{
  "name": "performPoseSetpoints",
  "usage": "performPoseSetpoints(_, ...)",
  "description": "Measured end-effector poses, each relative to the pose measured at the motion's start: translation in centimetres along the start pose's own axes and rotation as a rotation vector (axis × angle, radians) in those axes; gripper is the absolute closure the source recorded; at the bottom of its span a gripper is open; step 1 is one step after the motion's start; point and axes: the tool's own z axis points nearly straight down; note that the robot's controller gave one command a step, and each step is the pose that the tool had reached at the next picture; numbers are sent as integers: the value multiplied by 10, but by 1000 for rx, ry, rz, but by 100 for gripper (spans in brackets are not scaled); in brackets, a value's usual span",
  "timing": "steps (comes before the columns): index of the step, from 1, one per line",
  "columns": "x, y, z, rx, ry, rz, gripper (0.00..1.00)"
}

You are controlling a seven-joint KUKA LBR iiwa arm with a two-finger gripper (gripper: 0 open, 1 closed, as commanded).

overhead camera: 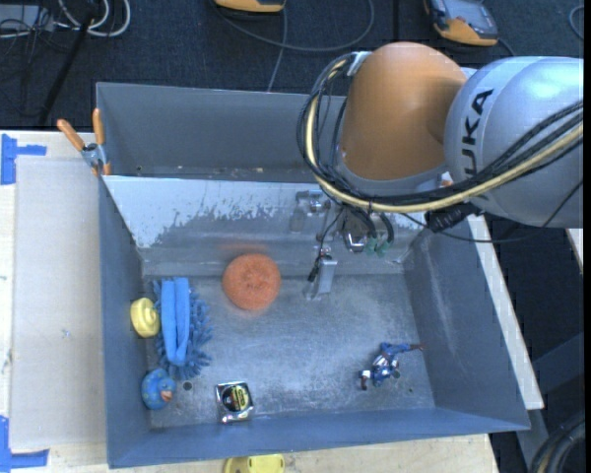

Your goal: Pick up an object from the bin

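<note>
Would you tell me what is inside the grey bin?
An orange disc, a yellow piece, a blue fringed toy, a blue figure, a tape measure and a small blue toy. The arm covers the far right corner.

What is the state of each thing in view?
orange ball: lying free, ungripped.
gripper: low, beside orange ball.
blue fringed toy: lying flat, left side.
yellow piece: resting beside it.
blue round toy: in front-left corner.
tape measure: lying at front wall.
blue figure: lying alone, right side.
</note>
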Motion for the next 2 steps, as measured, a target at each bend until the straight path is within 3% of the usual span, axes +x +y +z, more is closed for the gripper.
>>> performPoseSetpoints(1, -1, 0, -5, -1, -8, 1, 0)
performPoseSetpoints(2, -4, -3, 45, -1, -14, 27, 0)
